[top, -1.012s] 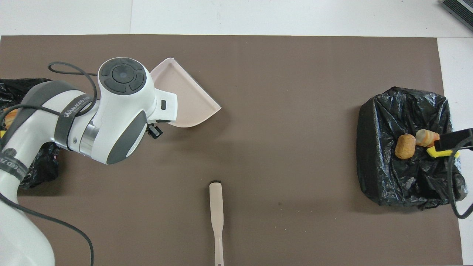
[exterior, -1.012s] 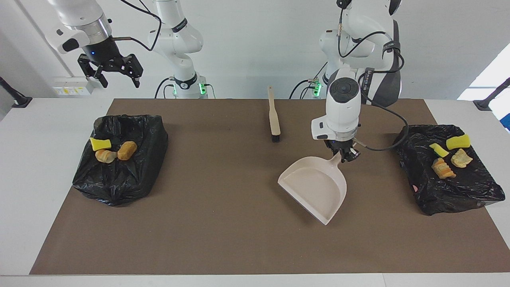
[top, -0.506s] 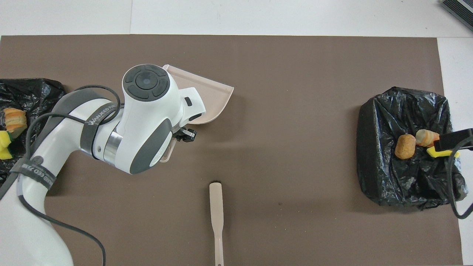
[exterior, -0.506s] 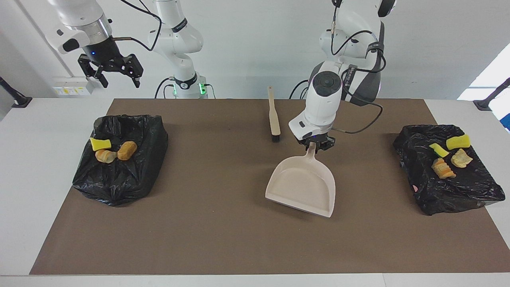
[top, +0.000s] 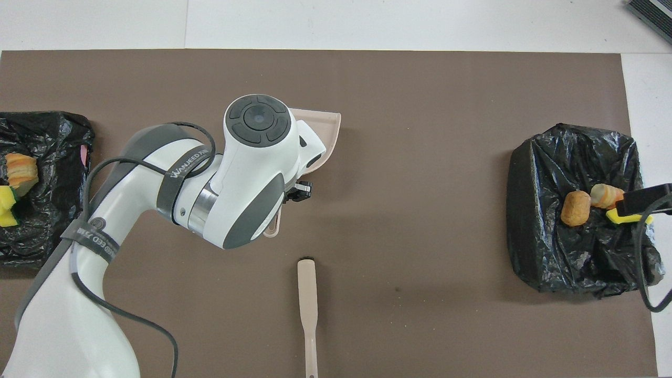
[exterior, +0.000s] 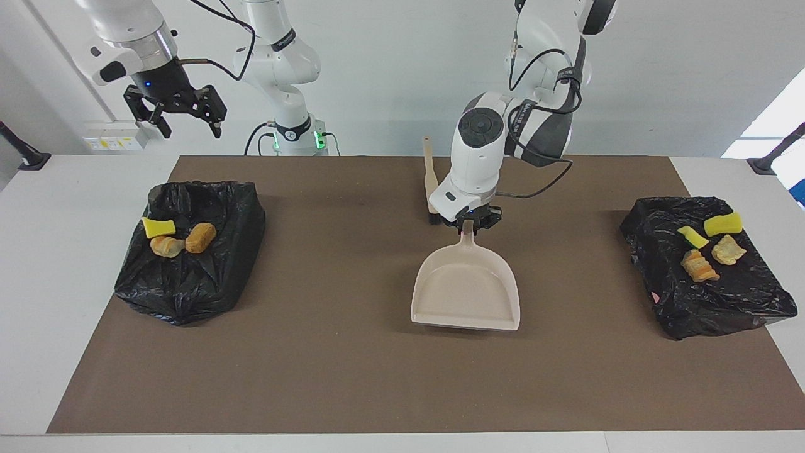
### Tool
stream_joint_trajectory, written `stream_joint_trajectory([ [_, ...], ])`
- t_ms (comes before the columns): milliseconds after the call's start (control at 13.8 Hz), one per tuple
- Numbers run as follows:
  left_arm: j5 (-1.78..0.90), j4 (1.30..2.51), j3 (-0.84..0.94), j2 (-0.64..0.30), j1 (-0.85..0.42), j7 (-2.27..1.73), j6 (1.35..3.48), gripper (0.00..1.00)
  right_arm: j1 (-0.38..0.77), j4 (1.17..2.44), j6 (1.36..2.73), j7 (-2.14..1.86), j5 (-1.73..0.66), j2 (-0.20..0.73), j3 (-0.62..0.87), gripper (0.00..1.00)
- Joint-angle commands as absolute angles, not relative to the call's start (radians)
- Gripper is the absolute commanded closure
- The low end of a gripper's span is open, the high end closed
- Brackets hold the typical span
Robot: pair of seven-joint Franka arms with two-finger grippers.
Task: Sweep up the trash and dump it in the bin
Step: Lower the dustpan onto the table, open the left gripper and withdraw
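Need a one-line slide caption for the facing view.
Left gripper holds the empty dustpan by its handle mid-mat beside the brush; open right gripper waits above a trash-filled bag.

A brown mat [exterior: 352, 377] covers most of the white desk [exterior: 38, 314]. Above the mat's middle hangs a beige dustpan [exterior: 466, 294], its handle pointing toward the robots and its wide open mouth away from them. A beige-handled brush [exterior: 431, 185] with black bristles lies nearer to the robots than the dustpan, bristle end toward the pan and close to its handle, the handle running toward the robots' edge of the mat. A small dark speck [top: 397, 289] marks the mat beside the brush. At the desk's outer corner, toward the right arm's end, sits a dark ribbed object [top: 651, 11], cut off by the overhead view's edge.
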State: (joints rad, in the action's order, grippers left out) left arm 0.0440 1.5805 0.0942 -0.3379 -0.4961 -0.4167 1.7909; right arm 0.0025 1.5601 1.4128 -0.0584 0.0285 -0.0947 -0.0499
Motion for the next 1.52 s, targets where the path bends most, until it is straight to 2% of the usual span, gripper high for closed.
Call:
stream_joint_trajectory([
  [0, 0.005, 1.508, 0.077, -0.385, -0.515, -0.437, 1.763, 1.0, -0.008, 1.571, 1.407, -0.057, 0.021, -0.11, -0.043, 0.0],
  [289, 0.003, 1.497, 0.078, -0.413, -0.537, -0.469, 1.788, 1.0, -0.008, 1.571, 1.407, -0.057, 0.021, -0.11, -0.041, 0.0],
  [651, 0.0, 1.476, 0.078, -0.494, -0.552, -0.477, 1.836, 1.0, -0.005, 1.571, 1.401, -0.055, 0.021, -0.11, -0.041, 0.0],
  [940, -0.002, 1.482, 0.078, -0.495, -0.56, -0.476, 1.856, 1.0, -0.006, 1.571, 1.397, -0.057, 0.021, -0.11, -0.041, 0.0],
  [1012, -0.002, 1.483, 0.078, -0.494, -0.56, -0.474, 1.858, 0.91, -0.006, 1.571, 1.397, -0.057, 0.021, -0.11, -0.041, 0.0],
  [1084, -0.002, 1.485, 0.078, -0.494, -0.558, -0.472, 1.865, 0.76, -0.006, 1.571, 1.397, -0.057, 0.021, -0.11, -0.041, 0.0],
  [1157, -0.002, 1.485, 0.078, -0.494, -0.558, -0.474, 1.876, 0.57, -0.006, 1.571, 1.397, -0.057, 0.021, -0.11, -0.041, 0.0],
  [1229, -0.002, 1.485, 0.078, -0.494, -0.558, -0.474, 1.878, 0.33, -0.006, 1.571, 1.397, -0.057, 0.021, -0.11, -0.041, 0.0],
  [1301, -0.002, 1.485, 0.078, -0.494, -0.558, -0.474, 1.879, 0.14, -0.005, 1.571, 1.397, -0.055, 0.021, -0.11, -0.041, 0.0],
  [1446, 0.008, 1.485, 0.078, -0.495, -0.557, -0.465, 1.882, 0.0, -0.006, 1.571, 1.397, -0.055, 0.021, -0.11, -0.041, 0.0],
])
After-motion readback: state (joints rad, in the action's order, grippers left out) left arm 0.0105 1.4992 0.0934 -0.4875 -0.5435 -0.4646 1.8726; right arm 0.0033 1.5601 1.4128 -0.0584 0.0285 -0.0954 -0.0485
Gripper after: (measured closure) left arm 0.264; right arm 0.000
